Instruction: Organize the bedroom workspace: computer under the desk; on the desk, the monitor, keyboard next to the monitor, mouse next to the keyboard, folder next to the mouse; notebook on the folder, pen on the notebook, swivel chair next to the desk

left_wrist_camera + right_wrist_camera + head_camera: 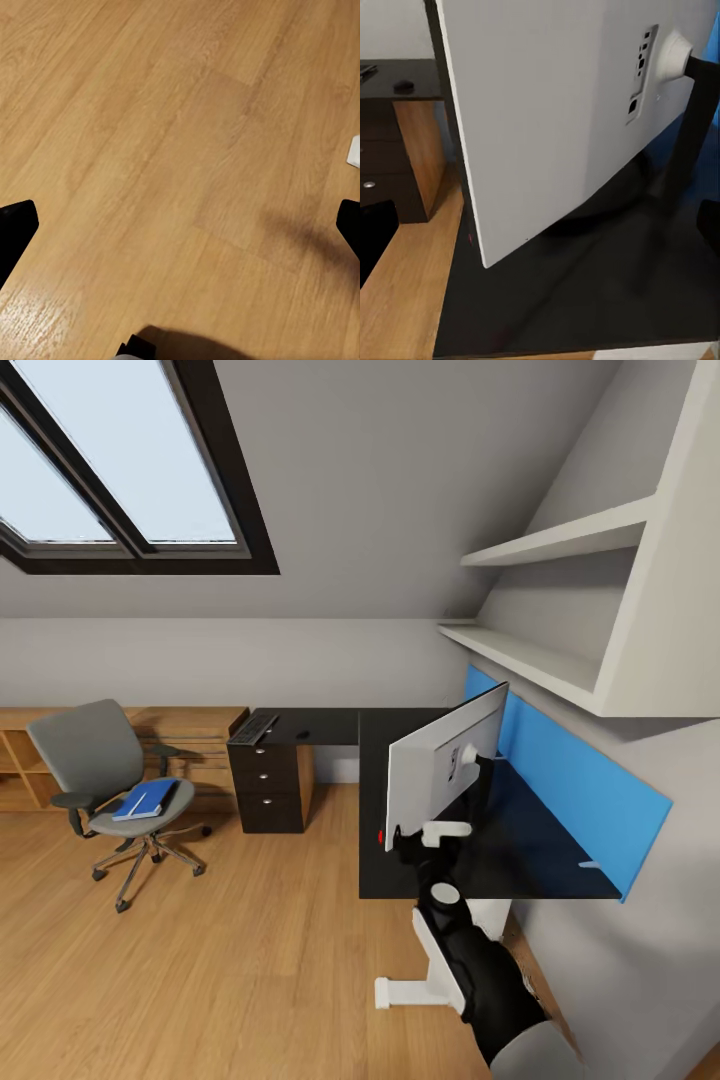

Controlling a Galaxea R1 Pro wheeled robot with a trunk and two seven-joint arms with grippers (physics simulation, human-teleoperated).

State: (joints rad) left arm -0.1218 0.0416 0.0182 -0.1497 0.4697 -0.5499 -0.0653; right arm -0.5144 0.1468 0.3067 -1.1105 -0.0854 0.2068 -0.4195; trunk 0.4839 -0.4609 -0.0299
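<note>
The monitor (445,770) is seen standing on the black worktop (540,850) of the L-shaped desk, its white back turned toward the head camera and its dark stand (690,127) resting on the surface in front of the blue back panel (590,780). A red dot (381,837) is visible at its lower corner, at the worktop's front edge. The right arm (480,970) is raised close behind the monitor. In the right wrist view the monitor's white back (562,112) is framed between the two dark fingers (375,232) at the picture's edges; the fingers are spread wide and nothing is touched by them.

On the far wing of the worktop the keyboard (253,727) is laid near the corner above the dark drawers (266,785), with the mouse (302,735) a little apart from it. The swivel chair (115,790) is placed well apart from the desk on the wood floor (230,960), beside a light wood cabinet (190,735). The blue folder (146,799) is lying on its seat; whether anything is resting on the folder cannot be told.

In the left wrist view the left fingers (15,229) are likewise spread wide, held over bare wood floor.
</note>
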